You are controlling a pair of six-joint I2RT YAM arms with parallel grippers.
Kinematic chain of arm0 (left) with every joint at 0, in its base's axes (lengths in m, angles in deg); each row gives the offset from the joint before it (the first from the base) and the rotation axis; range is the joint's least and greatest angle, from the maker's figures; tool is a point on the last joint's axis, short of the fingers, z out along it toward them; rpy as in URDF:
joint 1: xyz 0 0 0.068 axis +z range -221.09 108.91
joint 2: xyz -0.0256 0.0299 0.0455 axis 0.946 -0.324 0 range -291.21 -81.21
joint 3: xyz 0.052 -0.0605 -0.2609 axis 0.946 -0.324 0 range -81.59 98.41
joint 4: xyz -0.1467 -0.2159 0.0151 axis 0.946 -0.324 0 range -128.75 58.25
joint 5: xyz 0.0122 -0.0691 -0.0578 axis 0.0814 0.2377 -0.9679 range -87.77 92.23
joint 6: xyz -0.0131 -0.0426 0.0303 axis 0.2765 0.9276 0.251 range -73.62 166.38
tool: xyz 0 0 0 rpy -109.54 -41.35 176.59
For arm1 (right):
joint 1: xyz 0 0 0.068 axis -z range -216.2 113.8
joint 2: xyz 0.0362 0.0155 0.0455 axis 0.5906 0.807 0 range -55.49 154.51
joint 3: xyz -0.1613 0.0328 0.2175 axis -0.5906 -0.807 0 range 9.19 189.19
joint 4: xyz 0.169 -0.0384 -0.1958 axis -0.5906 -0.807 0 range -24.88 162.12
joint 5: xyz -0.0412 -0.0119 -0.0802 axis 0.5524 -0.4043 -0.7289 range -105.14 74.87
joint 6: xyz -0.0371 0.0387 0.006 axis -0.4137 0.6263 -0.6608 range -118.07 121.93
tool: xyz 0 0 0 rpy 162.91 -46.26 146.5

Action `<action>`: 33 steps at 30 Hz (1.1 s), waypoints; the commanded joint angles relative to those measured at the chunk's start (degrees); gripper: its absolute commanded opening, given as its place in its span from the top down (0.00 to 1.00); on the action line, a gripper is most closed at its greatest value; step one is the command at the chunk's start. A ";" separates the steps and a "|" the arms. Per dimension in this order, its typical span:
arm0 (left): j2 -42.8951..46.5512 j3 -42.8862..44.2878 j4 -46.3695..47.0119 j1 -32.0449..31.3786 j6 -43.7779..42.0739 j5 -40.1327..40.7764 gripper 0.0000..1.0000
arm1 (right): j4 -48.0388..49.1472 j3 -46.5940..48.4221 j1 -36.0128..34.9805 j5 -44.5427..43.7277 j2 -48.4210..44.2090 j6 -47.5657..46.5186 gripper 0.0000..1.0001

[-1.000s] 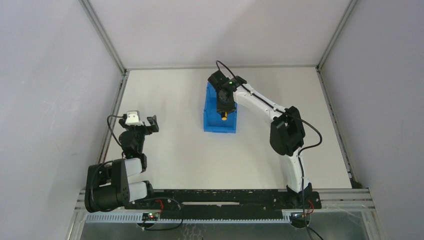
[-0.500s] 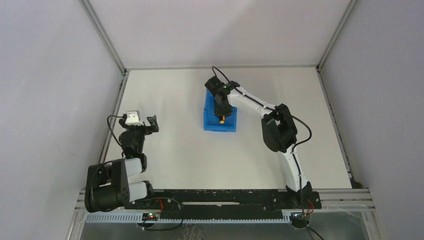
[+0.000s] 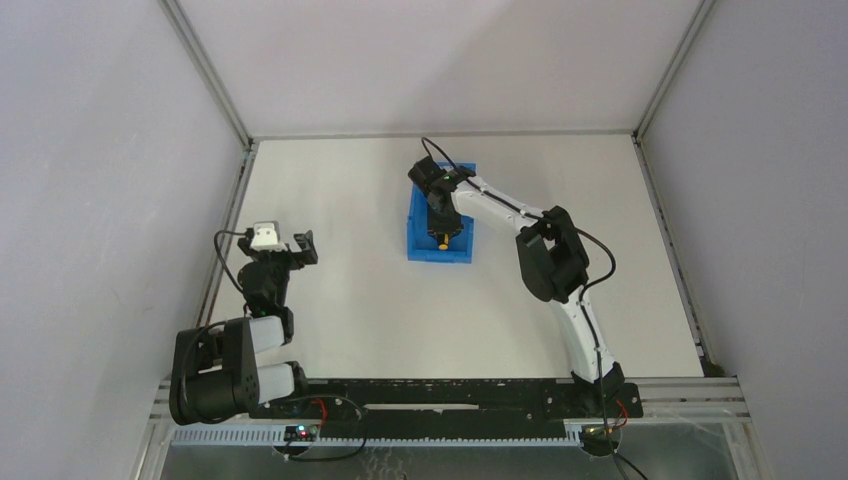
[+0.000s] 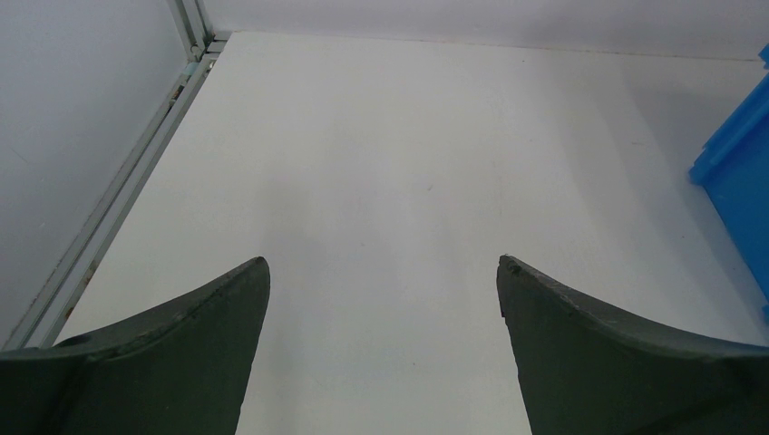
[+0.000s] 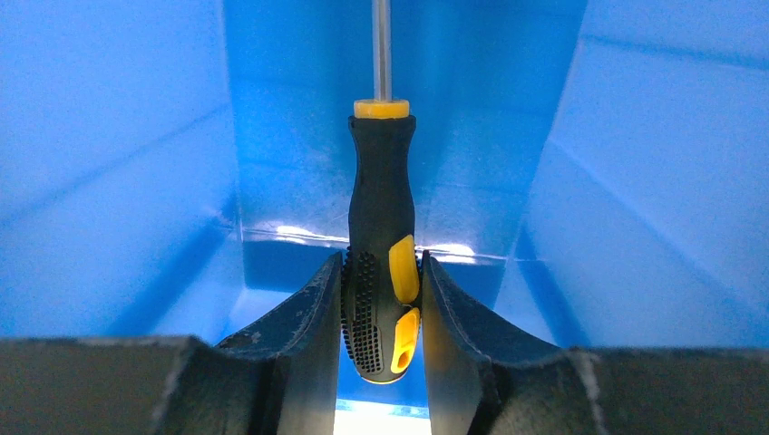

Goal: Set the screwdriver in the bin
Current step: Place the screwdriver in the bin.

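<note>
The bright blue bin stands mid-table; its walls fill the right wrist view. My right gripper is down inside the bin, shut on the screwdriver. The black and yellow handle sits between the two fingers, and the thin shaft points away toward the bin's far end. From above only the yellow handle end shows below the gripper. My left gripper is open and empty over bare table at the left, far from the bin.
An edge of the bin shows at the right of the left wrist view. A metal frame rail runs along the table's left edge, close to my left arm. Enclosure walls stand on three sides.
</note>
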 commanded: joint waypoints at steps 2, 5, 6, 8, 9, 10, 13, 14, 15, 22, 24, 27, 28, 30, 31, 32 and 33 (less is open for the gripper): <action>-0.09 -1.11 5.79 -0.25 0.56 0.07 0.00 | 2.26 1.08 -0.27 -1.29 1.12 0.88 1.00; -0.11 -1.11 5.79 -0.25 0.51 0.06 0.00 | 2.31 1.04 -0.26 -1.68 1.51 0.89 1.00; -0.06 -1.05 5.79 -0.14 0.55 0.07 0.00 | 2.24 1.04 -0.24 -1.84 1.60 0.85 1.00; -0.11 -1.06 5.81 -0.25 0.55 0.04 0.00 | 2.14 0.96 -0.26 -2.06 1.57 0.86 1.00; -0.11 -1.06 5.74 -0.24 0.55 0.01 0.00 | 2.13 0.79 -0.26 -2.05 1.54 0.89 1.00; -0.11 -1.10 5.80 -0.19 0.50 0.06 0.00 | 2.08 0.74 -0.26 -2.05 1.41 0.91 0.98; -0.06 -1.10 5.77 -0.24 0.49 0.05 0.00 | 2.13 0.30 -0.22 -1.97 1.05 1.01 0.91; -0.10 -1.12 5.81 -0.24 0.48 0.02 0.00 | 2.13 0.28 -0.26 -1.86 0.95 0.95 0.89; -0.11 -1.11 5.81 -0.26 0.48 0.02 0.00 | 2.07 0.21 -0.25 -1.87 0.85 0.98 0.87; -0.11 -1.09 5.80 -0.27 0.49 0.05 0.00 | 1.92 0.07 -0.26 -2.07 0.23 0.93 0.64; -0.11 -1.10 5.80 -0.22 0.53 0.07 0.00 | 1.88 0.08 -0.26 -2.05 0.13 0.93 0.59; -0.11 -1.05 5.74 -0.26 0.54 0.06 0.00 | 1.78 0.16 -0.26 -2.05 -0.12 0.86 0.51; -0.11 -1.13 5.81 -0.25 0.53 0.09 0.00 | 1.73 0.20 -0.26 -2.34 -0.26 0.86 0.46; -0.11 -1.08 5.75 -0.24 0.54 0.06 0.00 | 1.44 0.27 -0.26 -2.76 -0.46 0.80 0.37; -0.11 -1.07 5.81 -0.26 0.50 0.08 0.00 | 1.37 0.22 -0.26 -2.94 -0.63 0.74 0.35; -0.11 -1.12 5.79 -0.26 0.50 0.05 0.00 | 1.31 0.28 -0.25 -3.14 -0.73 0.71 0.33; -0.11 -1.11 5.77 -0.26 0.50 0.02 0.00 | 1.21 0.40 -0.22 -3.27 -0.89 0.64 0.31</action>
